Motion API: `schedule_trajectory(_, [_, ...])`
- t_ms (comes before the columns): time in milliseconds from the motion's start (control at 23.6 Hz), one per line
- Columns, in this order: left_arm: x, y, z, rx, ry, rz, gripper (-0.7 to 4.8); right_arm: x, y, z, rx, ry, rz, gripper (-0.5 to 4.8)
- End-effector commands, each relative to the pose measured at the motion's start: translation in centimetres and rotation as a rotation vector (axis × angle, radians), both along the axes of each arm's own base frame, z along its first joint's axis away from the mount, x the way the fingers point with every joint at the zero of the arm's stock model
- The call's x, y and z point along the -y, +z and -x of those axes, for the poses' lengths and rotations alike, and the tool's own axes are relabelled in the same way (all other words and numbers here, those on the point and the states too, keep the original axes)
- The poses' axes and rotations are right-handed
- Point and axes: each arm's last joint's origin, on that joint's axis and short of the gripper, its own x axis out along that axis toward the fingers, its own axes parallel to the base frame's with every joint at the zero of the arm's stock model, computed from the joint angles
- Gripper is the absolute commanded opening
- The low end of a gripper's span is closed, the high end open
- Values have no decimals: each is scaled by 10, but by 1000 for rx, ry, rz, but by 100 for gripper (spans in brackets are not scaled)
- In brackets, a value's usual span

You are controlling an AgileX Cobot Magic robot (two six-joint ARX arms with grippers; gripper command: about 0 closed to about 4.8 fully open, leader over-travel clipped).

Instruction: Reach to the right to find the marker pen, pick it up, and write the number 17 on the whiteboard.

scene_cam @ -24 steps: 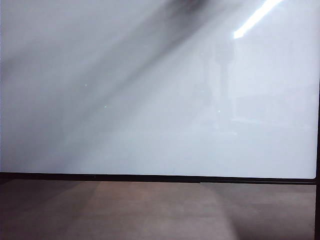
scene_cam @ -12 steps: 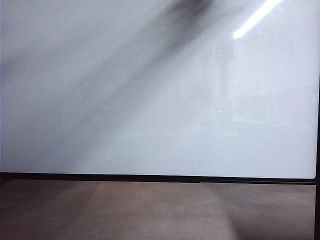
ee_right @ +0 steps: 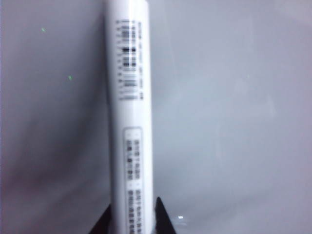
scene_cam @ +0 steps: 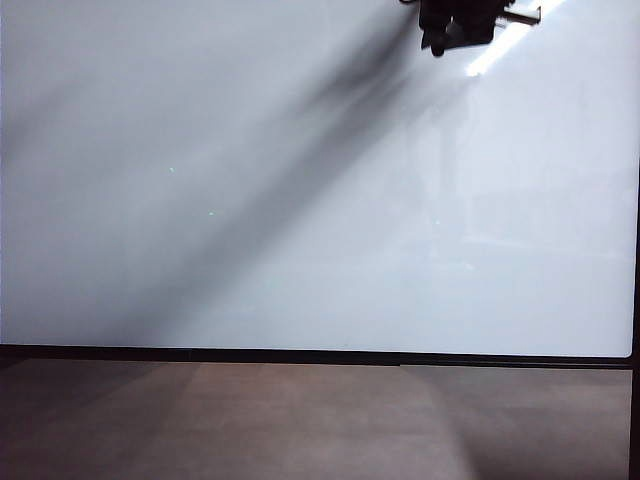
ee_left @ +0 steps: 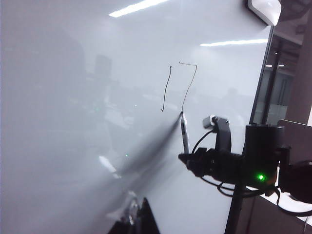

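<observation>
Against the large glossy white rectangular whiteboard with thin black frame (scene_cam: 300, 220), all items are placed as follows.

Whiteboard: fills most of the exterior view; its lower frame edge meets the matte brown surface (scene_cam: 300, 420) below it. A ceiling light strip is reflected near its upper right corner. In the left wrist view (ee_left: 73, 97) it carries two thin dark pen strokes (ee_left: 179, 87): a single near-vertical line and, just beside it, a line with a short top bar, reading as 17.

Slim white cylindrical marker pen (ee_right: 129, 122): printed with small blocks of dark text along the barrel. In the left wrist view the pen (ee_left: 184, 134) stands nearly upright, its tip touching the whiteboard at the lower end of the second stroke.

Right tool (ee_right: 132, 217): two dark fingertips (ee_right: 105, 222) clamped on either side of the marker barrel. In the exterior view it appears as a dark shape at the whiteboard's upper edge, right of centre (scene_cam: 455, 22), casting a long diagonal shadow across the panel. In the left wrist view the black arm body with a green indicator light (ee_left: 229, 163) sits near the whiteboard's right frame edge.

Left tool (ee_left: 139, 219): only dark finger ends show, low before the whiteboard, away from the strokes; whether they are apart or together cannot be told.
</observation>
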Motion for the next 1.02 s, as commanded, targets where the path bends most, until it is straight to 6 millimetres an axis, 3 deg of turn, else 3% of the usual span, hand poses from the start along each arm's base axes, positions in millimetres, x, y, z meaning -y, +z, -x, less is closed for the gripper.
schedule_trajectory(42, [0,1,0,7,2,6,-5,1,-7,-1,-25,-13,-6,-6])
schedule_trajectory(212, [0,1,0,6,3,4,-5,1,0,4,-5,-4,-14,-6])
schedule_trajectory(509, [1,0,-2,-9,23,1,-5,1,25,38,61,24,-38,-6])
schedule_trajectory(806, [6,-6,-9,-58,62,-25,-5,16,30,93,96,-24,-57,-6])
schedule_trajectory(1018, [16,-22,-22,-120,62,-82,-5,43,26,150,147,-102,-75,-6])
